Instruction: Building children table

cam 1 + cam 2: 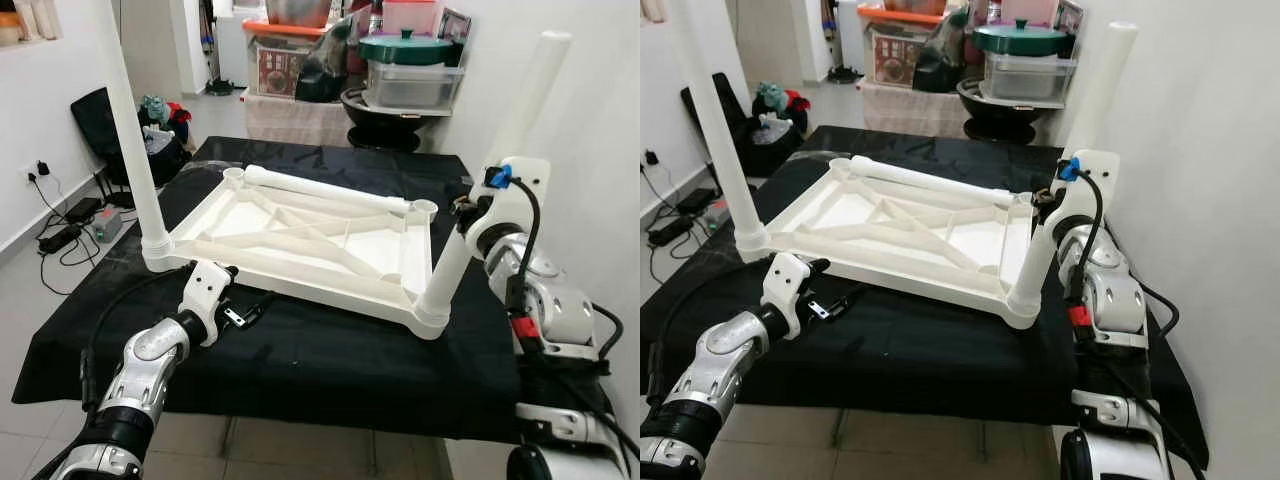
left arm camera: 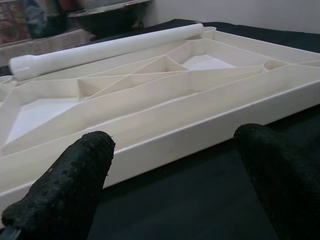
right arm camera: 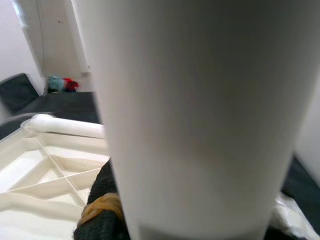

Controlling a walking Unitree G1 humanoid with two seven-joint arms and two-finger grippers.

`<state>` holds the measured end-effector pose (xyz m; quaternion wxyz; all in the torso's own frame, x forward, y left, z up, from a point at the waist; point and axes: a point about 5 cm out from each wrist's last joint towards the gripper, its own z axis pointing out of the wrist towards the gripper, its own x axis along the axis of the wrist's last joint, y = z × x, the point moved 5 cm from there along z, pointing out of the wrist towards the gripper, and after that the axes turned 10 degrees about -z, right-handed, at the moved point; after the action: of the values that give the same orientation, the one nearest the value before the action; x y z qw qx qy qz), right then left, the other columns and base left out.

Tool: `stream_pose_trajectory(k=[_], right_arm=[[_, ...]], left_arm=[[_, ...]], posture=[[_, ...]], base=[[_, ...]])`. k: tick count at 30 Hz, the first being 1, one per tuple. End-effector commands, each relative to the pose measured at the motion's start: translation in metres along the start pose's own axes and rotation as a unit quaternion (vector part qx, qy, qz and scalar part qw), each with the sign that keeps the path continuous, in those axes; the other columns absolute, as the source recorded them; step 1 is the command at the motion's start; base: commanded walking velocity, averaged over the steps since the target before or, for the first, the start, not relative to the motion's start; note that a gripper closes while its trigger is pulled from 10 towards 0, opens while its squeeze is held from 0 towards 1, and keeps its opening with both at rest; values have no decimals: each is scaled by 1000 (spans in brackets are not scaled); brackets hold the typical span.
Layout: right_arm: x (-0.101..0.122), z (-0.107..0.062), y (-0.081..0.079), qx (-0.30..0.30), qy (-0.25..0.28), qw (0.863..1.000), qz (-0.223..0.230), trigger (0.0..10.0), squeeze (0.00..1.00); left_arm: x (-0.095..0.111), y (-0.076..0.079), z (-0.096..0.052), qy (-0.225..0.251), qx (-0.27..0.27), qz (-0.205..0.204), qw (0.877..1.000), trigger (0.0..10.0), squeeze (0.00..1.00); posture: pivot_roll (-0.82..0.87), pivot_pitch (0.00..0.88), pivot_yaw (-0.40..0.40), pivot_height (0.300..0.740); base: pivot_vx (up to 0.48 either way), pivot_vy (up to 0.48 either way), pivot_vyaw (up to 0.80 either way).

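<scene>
Your left gripper (image 1: 250,311) sits low over the black cloth (image 1: 300,360) just before the near edge of the tabletop (image 1: 300,235), its two fingers (image 2: 65,185) spread wide and holding nothing; bring it onto that near rail to pin the frame down while the other arm works. Your right gripper (image 1: 468,215) is clamped around the leg (image 1: 490,170) standing in the near right corner socket (image 1: 430,318). That leg looks tilted, so I would straighten it to vertical before pressing, then push along its axis, not sideways, or the light frame may slide on the cloth.

The tabletop lies upside down: white moulded plastic, smooth and slightly glossy, with thin diagonal ribs and a round socket at each corner. The legs are plain white tubes, hard and slick, so grip firmly. On the near left corner another leg (image 1: 130,120) already stands upright. Farther back a third leg (image 1: 320,187) lies loose along the far rail between the two open sockets. Beyond the table, storage boxes (image 1: 410,80) and a green lid (image 1: 405,45) are stacked by the wall.
</scene>
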<state>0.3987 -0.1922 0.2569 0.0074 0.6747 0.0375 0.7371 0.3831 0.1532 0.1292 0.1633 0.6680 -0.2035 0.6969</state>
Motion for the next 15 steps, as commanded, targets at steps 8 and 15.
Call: stream_pose_trajectory(k=[8,15], right_arm=[[35,-33,-78,359,70,930,26,10000,0],[28,-61,-70,496,52,867,-1,0,0]], left_arm=[[0,7,5,0,-15,-6,1000,10000,0],[0,7,4,-1,-19,-6,1000,10000,0]], posture=[[49,0,-49,740],[62,0,-63,740]], base=[[0,0,0],[0,0,0]])
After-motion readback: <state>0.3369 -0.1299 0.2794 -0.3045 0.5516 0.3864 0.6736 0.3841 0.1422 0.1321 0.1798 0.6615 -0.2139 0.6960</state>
